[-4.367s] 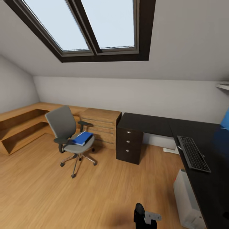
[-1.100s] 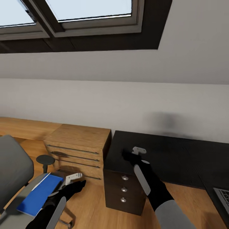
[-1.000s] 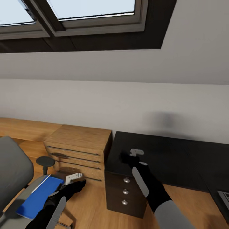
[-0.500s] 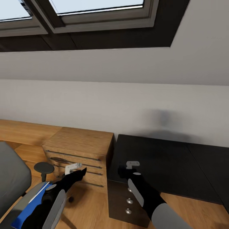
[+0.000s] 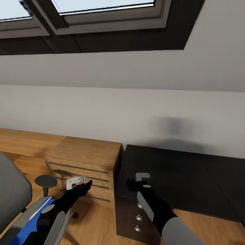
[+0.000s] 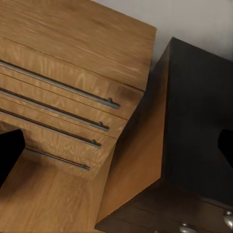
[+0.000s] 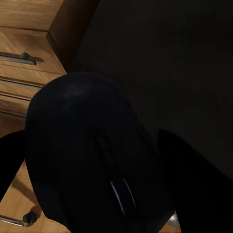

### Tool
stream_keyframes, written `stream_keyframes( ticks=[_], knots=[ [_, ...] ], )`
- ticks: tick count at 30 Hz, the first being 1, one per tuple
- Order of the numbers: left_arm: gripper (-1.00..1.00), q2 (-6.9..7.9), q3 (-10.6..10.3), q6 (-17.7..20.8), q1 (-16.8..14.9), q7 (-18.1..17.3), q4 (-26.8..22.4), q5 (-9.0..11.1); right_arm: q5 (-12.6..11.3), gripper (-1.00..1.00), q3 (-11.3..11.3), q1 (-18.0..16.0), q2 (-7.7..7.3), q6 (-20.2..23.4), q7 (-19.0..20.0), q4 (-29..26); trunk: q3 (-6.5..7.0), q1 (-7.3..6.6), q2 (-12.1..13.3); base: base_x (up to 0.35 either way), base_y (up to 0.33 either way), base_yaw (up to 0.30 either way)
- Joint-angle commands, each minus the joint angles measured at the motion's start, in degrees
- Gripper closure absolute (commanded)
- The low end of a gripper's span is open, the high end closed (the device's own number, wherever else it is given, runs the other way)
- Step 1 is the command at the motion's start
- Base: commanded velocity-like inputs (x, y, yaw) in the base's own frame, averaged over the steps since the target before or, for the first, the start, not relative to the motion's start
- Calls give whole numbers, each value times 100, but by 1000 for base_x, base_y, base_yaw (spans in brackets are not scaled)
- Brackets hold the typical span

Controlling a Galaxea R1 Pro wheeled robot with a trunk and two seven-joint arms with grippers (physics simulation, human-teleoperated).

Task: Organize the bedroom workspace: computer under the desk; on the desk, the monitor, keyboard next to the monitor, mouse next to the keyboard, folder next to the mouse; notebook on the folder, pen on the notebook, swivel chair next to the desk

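One mouse (image 7: 92, 155) clamped in right jaws, left jaws spread

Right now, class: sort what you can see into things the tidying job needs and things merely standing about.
Belong to the job: mouse, desk, swivel chair, blue folder.
Just standing about: wooden drawer chest, skylight.

Left tool (image 5: 89, 183) just before the drawer chest (image 5: 85, 163), chair (image 5: 13, 200) and folder (image 5: 32, 226) to its left. Right tool (image 5: 131, 185) over the counter (image 5: 177, 177) near edge, mouse (image 7: 92, 155) between its fingers, counter drawers (image 5: 136, 217) below, chest a gap away from the counter's left side.
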Motion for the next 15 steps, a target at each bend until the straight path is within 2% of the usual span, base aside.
stream_keyframes(
  ticks=[1,4,11,14,15],
  knots=[
    [-100,6,-13,20,-5,57,-9,61,-60,100,26,-6,-4,14,-58,-1,-9,4,-7,268,0,0],
    [-100,6,-13,25,-4,57,-9,61,-60,100,25,-9,-3,-68,-59,101,-9,4,-7,169,0,0],
    [-100,7,-51,28,-4,52,-53,92,-60,100,25,-14,2,-191,-60,182,-9,4,-7,26,0,0],
    [-100,13,-56,28,-4,55,-115,475,-58,100,27,-14,-1,-207,-58,190,-45,48,-87,2,0,0],
    [-100,14,-57,28,-4,56,-119,513,-55,100,29,-14,-2,-208,-58,191,-63,70,-127,0,0,0]
  ],
)
